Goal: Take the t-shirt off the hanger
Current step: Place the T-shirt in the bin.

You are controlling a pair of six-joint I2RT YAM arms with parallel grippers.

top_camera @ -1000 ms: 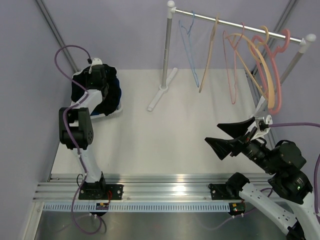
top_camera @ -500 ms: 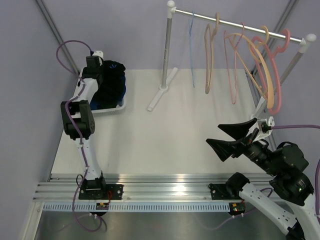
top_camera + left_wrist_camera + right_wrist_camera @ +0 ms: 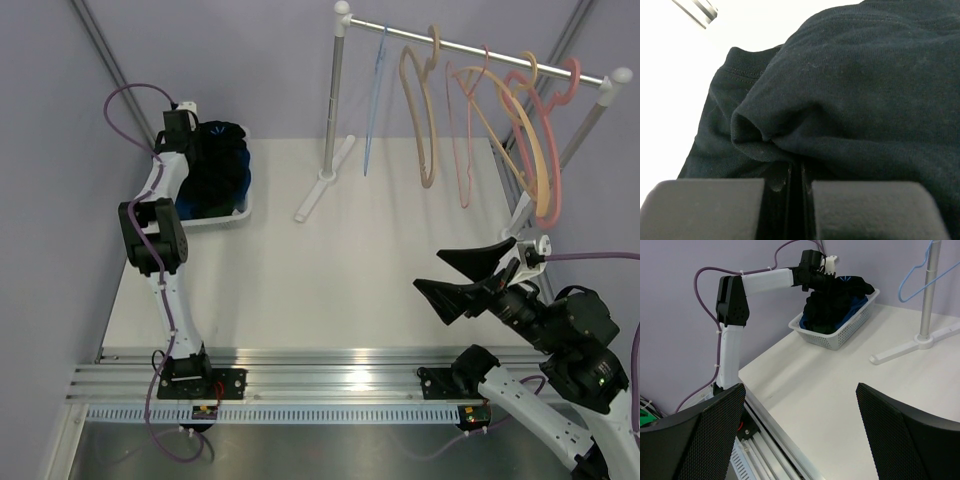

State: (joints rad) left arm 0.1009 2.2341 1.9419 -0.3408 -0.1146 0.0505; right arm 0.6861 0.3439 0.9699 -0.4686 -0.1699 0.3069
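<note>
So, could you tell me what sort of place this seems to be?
Probably a robotics lab test cell, not a home: the left arm and right arm are bolted to a metal rail along the table, with a clothes rack of bare hangers and a basket holding a dark t-shirt.

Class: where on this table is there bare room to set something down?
Free: the wide middle of the table, between the basket on the left, the rack foot behind and the open right hand. Crowded: the far-left corner, where the left hand grips the t-shirt over the basket; hangers crowd the far right.
</note>
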